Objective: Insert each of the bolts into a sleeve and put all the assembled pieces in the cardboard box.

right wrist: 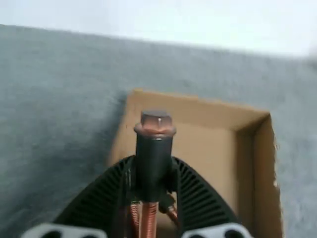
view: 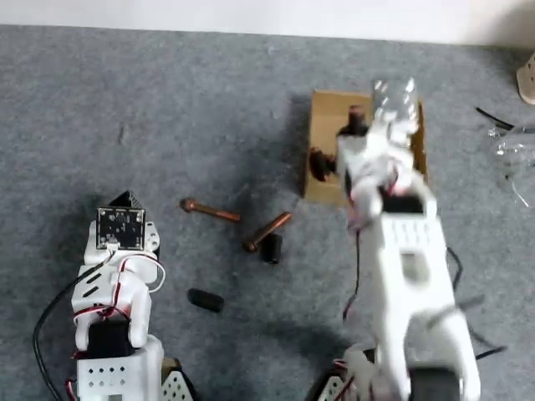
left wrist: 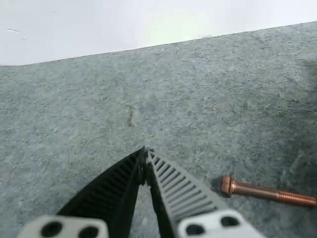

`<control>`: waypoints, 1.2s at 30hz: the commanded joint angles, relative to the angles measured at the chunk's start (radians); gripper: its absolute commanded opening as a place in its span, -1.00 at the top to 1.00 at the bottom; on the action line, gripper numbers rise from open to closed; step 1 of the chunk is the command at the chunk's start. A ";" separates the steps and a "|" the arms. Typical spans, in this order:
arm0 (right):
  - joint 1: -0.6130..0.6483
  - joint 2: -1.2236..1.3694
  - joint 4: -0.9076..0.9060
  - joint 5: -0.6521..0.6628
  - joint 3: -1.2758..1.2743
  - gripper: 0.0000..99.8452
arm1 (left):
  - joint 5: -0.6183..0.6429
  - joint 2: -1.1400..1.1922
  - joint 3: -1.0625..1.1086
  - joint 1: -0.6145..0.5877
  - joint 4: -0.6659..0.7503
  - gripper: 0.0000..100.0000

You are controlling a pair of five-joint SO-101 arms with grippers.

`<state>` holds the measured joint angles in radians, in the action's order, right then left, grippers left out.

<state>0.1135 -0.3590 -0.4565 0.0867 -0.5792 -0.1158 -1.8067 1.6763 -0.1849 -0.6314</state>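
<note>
The right gripper (right wrist: 152,167) hangs over the cardboard box (view: 324,117) at the far right of the grey mat (view: 167,109). Its fingers are clamped narrowly around an assembled piece (right wrist: 154,148) - a black sleeve with a copper bolt pushed through it. The hex head stands out of the sleeve's far end and the threaded shank comes out of the near end, between the fingers. The piece is held in the air above the open box, not resting on its floor. A dark item with a coppery tint (view: 320,163) lies inside the box against its left wall; what it is cannot be told.

The left gripper (left wrist: 146,161) sits low at the near left of the mat. Its ribbed fingers are closed tip to tip with nothing between them.

2 bolts and 2 sleeves lie loose on the mat between the arms. The first bolt (view: 209,210) lies just right of the left gripper, with its head toward that gripper. The second bolt (view: 267,231) lies farther right at a slant, its head at the near-left end and its tip toward the box. The first sleeve (view: 270,248) lies just beside the second bolt on its near side - whether they touch is unclear. The second sleeve (view: 205,300) lies nearer and farther left, apart from both bolts.
</note>
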 commanded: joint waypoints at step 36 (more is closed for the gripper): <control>-0.042 0.499 -0.191 -0.029 0.343 0.40 | -0.006 -0.005 0.019 -0.002 0.026 0.96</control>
<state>0.0767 0.2087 -0.6206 0.0575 -0.2447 -0.1158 -1.8067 1.6763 -0.1849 -0.6314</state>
